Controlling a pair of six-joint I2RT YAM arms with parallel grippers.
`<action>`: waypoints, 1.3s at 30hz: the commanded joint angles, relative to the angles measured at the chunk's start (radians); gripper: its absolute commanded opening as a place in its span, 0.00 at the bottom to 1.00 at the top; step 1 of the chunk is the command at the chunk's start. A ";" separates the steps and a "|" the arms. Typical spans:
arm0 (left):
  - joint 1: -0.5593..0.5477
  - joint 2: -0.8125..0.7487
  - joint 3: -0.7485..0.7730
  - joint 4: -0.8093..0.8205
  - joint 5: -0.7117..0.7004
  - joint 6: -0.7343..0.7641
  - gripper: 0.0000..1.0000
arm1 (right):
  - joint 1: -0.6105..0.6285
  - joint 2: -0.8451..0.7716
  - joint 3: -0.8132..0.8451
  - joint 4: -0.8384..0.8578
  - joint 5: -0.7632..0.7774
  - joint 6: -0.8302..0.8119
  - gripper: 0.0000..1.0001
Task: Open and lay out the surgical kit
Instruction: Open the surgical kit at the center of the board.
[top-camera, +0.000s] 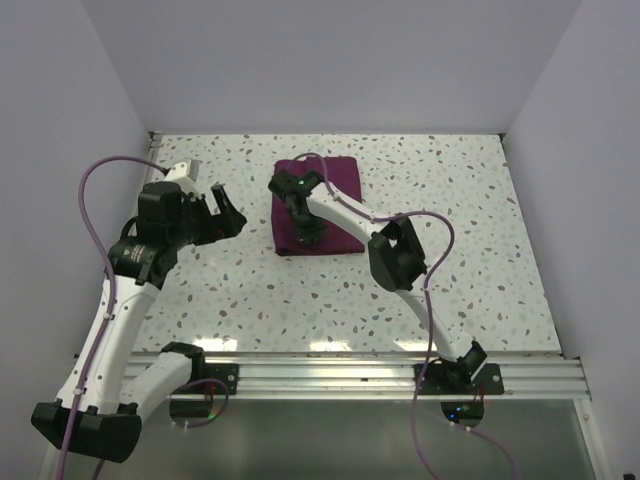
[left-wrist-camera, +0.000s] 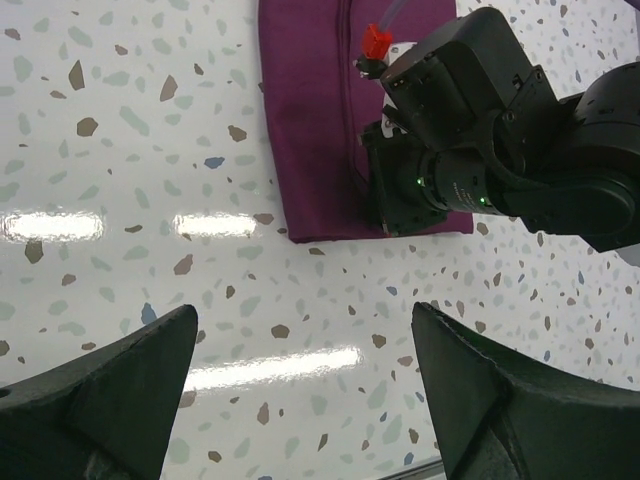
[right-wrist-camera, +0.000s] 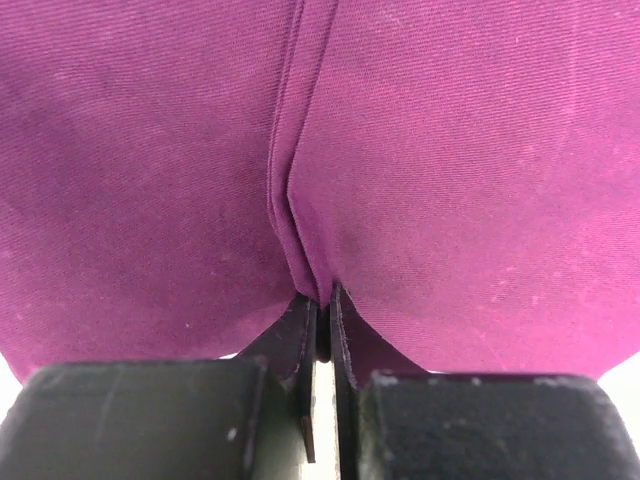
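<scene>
The surgical kit is a folded dark purple cloth wrap (top-camera: 335, 180) lying at the back middle of the table. It also shows in the left wrist view (left-wrist-camera: 310, 120) and fills the right wrist view (right-wrist-camera: 450, 150). The steel tray and instruments are hidden. My right gripper (top-camera: 308, 232) is down on the wrap's near edge, shut on a fold of the cloth (right-wrist-camera: 322, 296). My left gripper (top-camera: 228, 212) is open and empty, held above the table left of the wrap, with bare table between its fingers (left-wrist-camera: 110, 400).
The speckled white table (top-camera: 450, 260) is walled at the back and both sides. A metal rail (top-camera: 380, 375) runs along the near edge. A purple cable (top-camera: 100, 180) loops up beside the left arm.
</scene>
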 joint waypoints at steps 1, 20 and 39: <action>-0.005 0.022 0.050 0.010 -0.014 0.032 0.91 | 0.005 0.006 0.055 -0.044 0.001 -0.013 0.00; -0.394 0.761 0.637 -0.072 -0.381 0.141 1.00 | -0.349 -0.669 -0.429 0.054 0.227 0.019 0.00; -0.640 1.320 0.823 -0.205 -0.554 -0.034 0.91 | -0.523 -0.874 -0.827 0.091 0.241 -0.016 0.98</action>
